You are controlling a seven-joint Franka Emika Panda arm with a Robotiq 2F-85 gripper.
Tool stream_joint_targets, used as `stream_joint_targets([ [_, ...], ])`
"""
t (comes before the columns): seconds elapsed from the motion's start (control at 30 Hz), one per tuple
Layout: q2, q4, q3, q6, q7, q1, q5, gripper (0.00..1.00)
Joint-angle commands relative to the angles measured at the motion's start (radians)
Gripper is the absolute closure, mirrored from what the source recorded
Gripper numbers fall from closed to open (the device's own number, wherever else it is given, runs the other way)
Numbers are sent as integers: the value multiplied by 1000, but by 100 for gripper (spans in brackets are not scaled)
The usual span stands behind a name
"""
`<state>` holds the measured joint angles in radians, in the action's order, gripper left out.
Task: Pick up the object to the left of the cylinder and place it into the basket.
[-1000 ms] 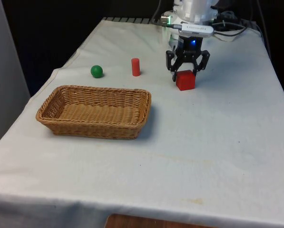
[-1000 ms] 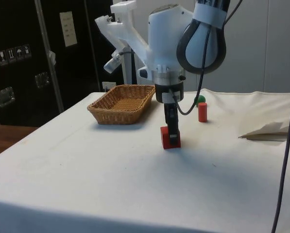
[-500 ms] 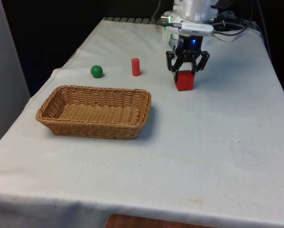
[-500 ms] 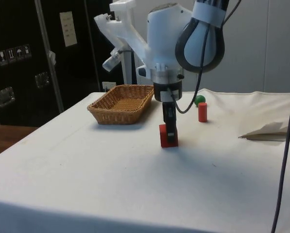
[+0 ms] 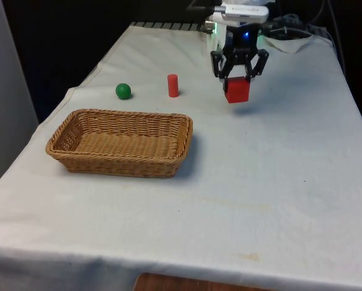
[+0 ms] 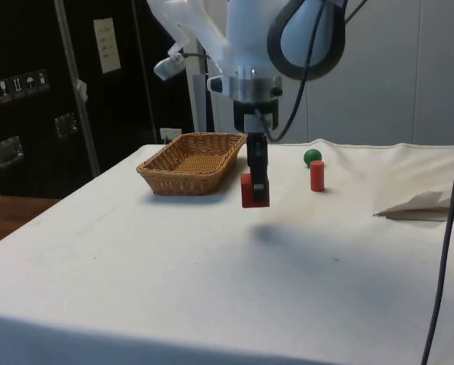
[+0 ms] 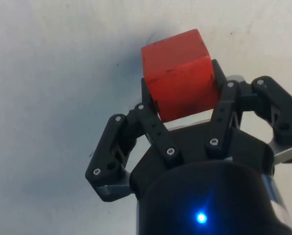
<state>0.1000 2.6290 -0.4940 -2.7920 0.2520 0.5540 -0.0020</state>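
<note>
Your tool (image 5: 238, 77) grips the red cube (image 5: 236, 90) between both fingers, holding it clear of the bench (image 5: 278, 182) so it can travel over the basket (image 5: 121, 141) rim. The cylinder (image 5: 173, 85) stands between tool and green ball (image 5: 124, 91). The side view exposes the gap under the cube; the wrist view shows the fingers (image 7: 150, 125) pressing its faces.

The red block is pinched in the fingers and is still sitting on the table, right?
Not quite. The red block is pinched in the gripper, but it hangs in the air above the white cloth. The side view shows a gap and a shadow beneath it.
</note>
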Motion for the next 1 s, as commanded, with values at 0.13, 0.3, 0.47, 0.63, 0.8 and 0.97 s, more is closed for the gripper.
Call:
stream_joint_targets([
  [0.13, -26, -10, -9, 29, -19, -2, -27, 98],
  [0.3, -61, -22, -8, 56, -16, -7, -25, 98],
  [0.47, -85, -34, -8, 80, -9, -12, -22, 98],
  [0.63, -92, -47, -7, 94, -7, -15, -17, 98],
  [0.8, -96, -66, -10, 112, -4, -22, -19, 98],
  [0.97, -97, -93, -20, 131, 15, -23, -2, 98],
])
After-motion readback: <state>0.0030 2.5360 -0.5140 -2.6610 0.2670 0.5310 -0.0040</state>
